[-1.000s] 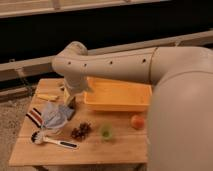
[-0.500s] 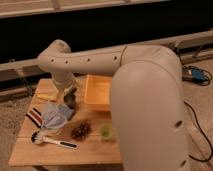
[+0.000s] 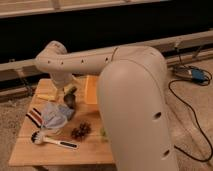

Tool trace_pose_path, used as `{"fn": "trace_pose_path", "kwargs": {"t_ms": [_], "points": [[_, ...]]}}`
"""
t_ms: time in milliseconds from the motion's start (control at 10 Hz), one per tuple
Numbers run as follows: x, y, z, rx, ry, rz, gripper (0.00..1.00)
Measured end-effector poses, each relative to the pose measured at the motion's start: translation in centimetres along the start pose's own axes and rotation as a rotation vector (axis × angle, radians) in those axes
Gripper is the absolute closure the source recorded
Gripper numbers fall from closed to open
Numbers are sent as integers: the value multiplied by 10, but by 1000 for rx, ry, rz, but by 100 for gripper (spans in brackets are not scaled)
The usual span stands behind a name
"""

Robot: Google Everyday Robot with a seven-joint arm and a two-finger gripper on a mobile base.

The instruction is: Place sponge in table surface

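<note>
You could not pick out the sponge: no small blue block showed on the table surface [image 3: 60,152], and it may have lain hidden under the gripper [image 3: 70,101] or the cloth [image 3: 54,116]. The gripper hung well above the table just beyond the cloth, beside the yellow tub [image 3: 91,90], jaws spread wide with nothing visibly between them. Over the last second it had moved to that spot while the arm [image 3: 130,100] swung across and covered the table's right side. Judging by this, the placing was either done or not yet begun; check before moving.
</note>
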Motion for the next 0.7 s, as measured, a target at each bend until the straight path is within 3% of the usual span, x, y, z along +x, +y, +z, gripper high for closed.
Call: {"fn": "trace_pose_path", "kwargs": {"t_ms": [400,700], "points": [[-7,-16,20,37,24,17,20],[4,8,37,33,37,-18,20]]}}
